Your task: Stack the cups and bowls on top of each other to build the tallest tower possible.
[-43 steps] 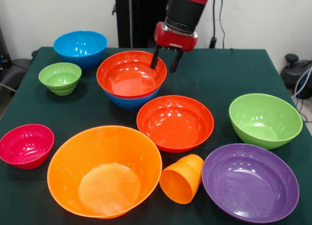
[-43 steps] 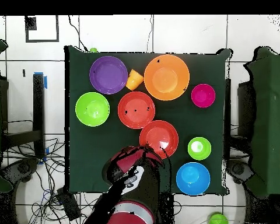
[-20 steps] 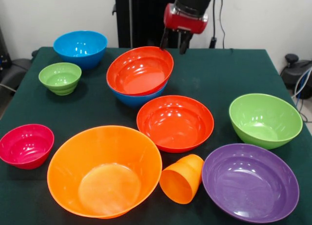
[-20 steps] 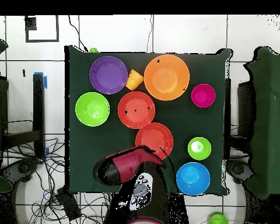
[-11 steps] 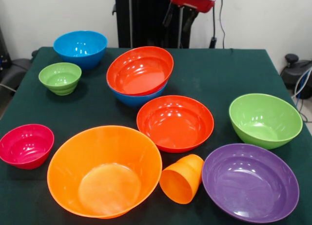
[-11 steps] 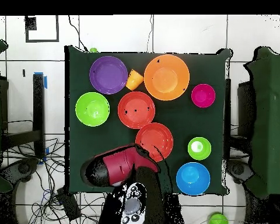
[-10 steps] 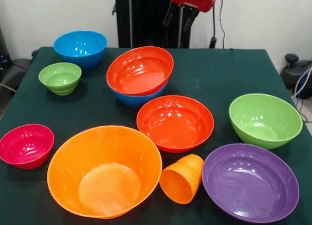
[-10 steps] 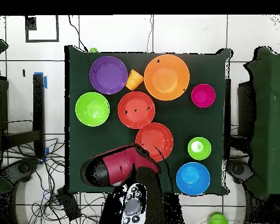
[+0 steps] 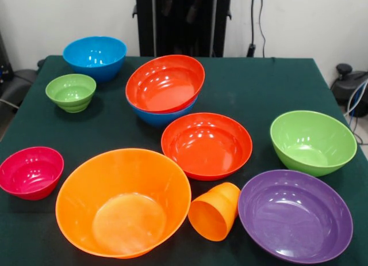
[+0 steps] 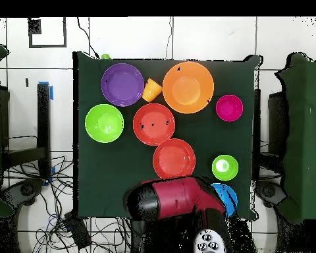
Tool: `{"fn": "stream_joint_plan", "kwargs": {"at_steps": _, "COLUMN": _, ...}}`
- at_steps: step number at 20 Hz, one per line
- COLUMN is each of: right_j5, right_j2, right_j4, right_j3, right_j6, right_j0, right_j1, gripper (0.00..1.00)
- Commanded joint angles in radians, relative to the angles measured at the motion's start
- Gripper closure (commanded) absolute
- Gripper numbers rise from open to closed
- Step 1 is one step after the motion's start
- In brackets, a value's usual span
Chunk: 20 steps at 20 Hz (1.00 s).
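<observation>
Tower (image 9: 164,88) of glossy red-orange bowl tilted in blue bowl, pincer (image 9: 179,7) grip open

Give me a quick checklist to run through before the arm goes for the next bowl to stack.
1. Glossy red-orange plastic bowl nested in the blue plastic bowl beneath: ok, though tilted.
2. Second red-orange plastic bowl upright, standing alone: ok.
3. Small orange plastic tumbler upright: not ok, lying on its side between the large orange plastic bowl and the large purple plastic bowl.
4. End effector clear of the bowls: ok, at the top edge.
5. End effector open: ok.
</observation>
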Motion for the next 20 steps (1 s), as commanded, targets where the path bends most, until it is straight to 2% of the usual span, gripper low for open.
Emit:
{"fn": "stream_joint_plan", "kwargs": {"at_steps": 1, "right_j5": -0.095, "right_j2": 0.212, "right_j4": -0.112, "right_j3": 0.192, "right_j6": -0.467, "right_j0": -0.224, "right_j1": -0.056, "gripper": 0.00}}
{"fn": "stream_joint_plan", "kwargs": {"at_steps": 3, "right_j5": -0.090, "right_j2": 0.276, "right_j4": -0.117, "right_j3": 0.218, "right_j6": -0.520, "right_j0": -0.321, "right_j1": -0.058, "gripper": 0.00}}
{"fn": "stream_joint_plan", "kwargs": {"at_steps": 7, "right_j5": -0.044, "right_j2": 0.359, "right_j4": -0.126, "right_j3": 0.246, "right_j6": -0.583, "right_j0": -0.467, "right_j1": -0.040, "gripper": 0.00}}
{"fn": "stream_joint_plan", "kwargs": {"at_steps": 13, "right_j5": -0.070, "right_j2": 0.395, "right_j4": -0.200, "right_j3": 0.294, "right_j6": -0.577, "right_j0": -0.607, "right_j1": 0.048, "gripper": 0.00}}
{"fn": "stream_joint_plan", "kwargs": {"at_steps": 15, "right_j5": -0.099, "right_j2": 0.383, "right_j4": -0.241, "right_j3": 0.286, "right_j6": -0.538, "right_j0": -0.622, "right_j1": 0.108, "gripper": 0.00}}
{"fn": "stream_joint_plan", "kwargs": {"at_steps": 20, "right_j5": -0.202, "right_j2": 0.309, "right_j4": -0.392, "right_j3": 0.223, "right_j6": -0.390, "right_j0": -0.594, "right_j1": 0.272, "gripper": 0.00}}
